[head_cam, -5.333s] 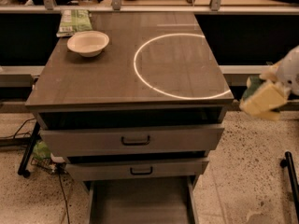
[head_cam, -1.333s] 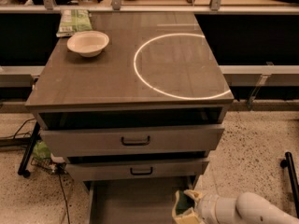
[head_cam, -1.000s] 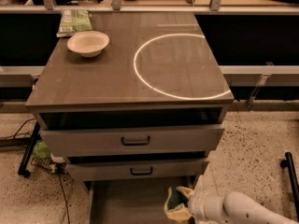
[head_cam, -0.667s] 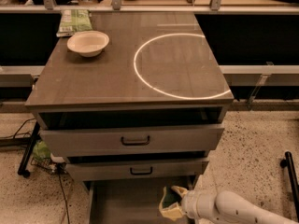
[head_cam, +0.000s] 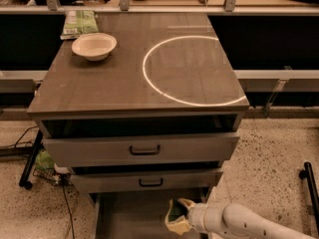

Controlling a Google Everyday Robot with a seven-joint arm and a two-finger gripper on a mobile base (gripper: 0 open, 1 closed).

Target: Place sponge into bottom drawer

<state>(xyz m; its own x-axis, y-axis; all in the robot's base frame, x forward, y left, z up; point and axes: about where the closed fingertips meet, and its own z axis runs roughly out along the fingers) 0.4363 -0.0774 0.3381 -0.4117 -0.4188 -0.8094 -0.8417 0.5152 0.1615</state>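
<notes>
The bottom drawer (head_cam: 129, 214) is pulled out at the foot of the cabinet, a wide shallow grey tray. My gripper (head_cam: 177, 216) reaches in from the lower right on a white arm and hangs over the drawer's right side. It is letting go of the sponge (head_cam: 173, 213), whose dark green layer shows between the cream fingers. The gripper is above the drawer floor, close to the right rail.
Two upper grey drawers with black handles (head_cam: 144, 150) stand slightly open above. On the cabinet top (head_cam: 99, 88) are a cream bowl (head_cam: 93, 45), a green packet (head_cam: 79, 23) and a white ring marking (head_cam: 192, 68). Cables lie on the floor at left (head_cam: 45, 168).
My gripper came down from the cabinet's right side to the bottom drawer and has moved leftward over it and is now letting go of the sponge.
</notes>
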